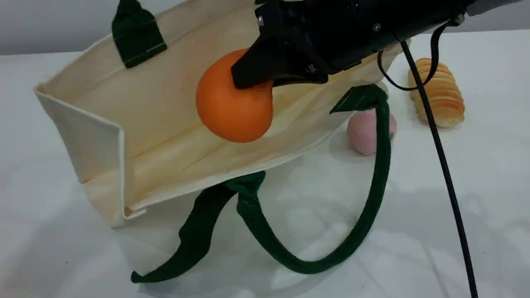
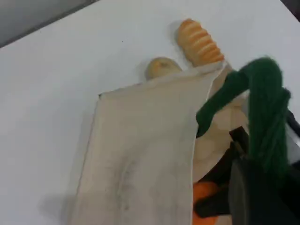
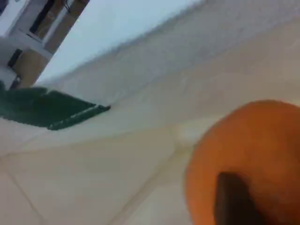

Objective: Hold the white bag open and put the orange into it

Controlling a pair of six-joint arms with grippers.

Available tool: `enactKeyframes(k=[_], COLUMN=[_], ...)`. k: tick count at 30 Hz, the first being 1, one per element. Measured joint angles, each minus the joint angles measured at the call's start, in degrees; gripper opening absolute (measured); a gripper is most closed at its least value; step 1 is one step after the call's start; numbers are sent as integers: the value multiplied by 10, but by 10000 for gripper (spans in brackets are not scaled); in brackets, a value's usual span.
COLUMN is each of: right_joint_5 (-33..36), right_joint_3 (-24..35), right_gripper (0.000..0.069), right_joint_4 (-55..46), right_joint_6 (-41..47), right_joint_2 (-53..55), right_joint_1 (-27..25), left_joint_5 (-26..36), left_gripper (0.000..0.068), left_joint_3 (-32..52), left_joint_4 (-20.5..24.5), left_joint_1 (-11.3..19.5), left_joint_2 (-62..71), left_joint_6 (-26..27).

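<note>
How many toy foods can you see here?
4: the orange inside the white bag at the right gripper, the pink fruit, ribbed loaf and small round bun on the table beyond. Others may be hidden.

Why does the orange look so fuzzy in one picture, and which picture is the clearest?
Right wrist view: the orange sits very near the lens, so it and the white bag go soft and blurred. Left wrist view: the green handle close to the camera is fuzzy too. Scene view: sharpest, with soft grey shadows on the table under the bag.
</note>
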Motion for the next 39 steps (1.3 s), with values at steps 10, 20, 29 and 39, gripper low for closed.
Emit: enactKeyframes(k=[10,20,29,39], right_joint_5=[66,-10,-18,-12], right_joint_3=[0,1,1,1], right_gripper=[546,496,486,486], right_joint_4=[0,-139,-269,-320], right_joint_6=[1,84,213,274], right_joint_2=[-13,-113,-246,-343], right_joint_1=[-1,-11,-88,-98], left_joint_5=[-15,-8,-9,-5], left_gripper=[73,73,88,303], left_joint_3=[0,1,7,7], left_joint_4=[5,3,2,0], left_joint_1=[2,2,2,2], left_joint_2=[2,23,33,95], left_joint_6=[0,0,1,15])
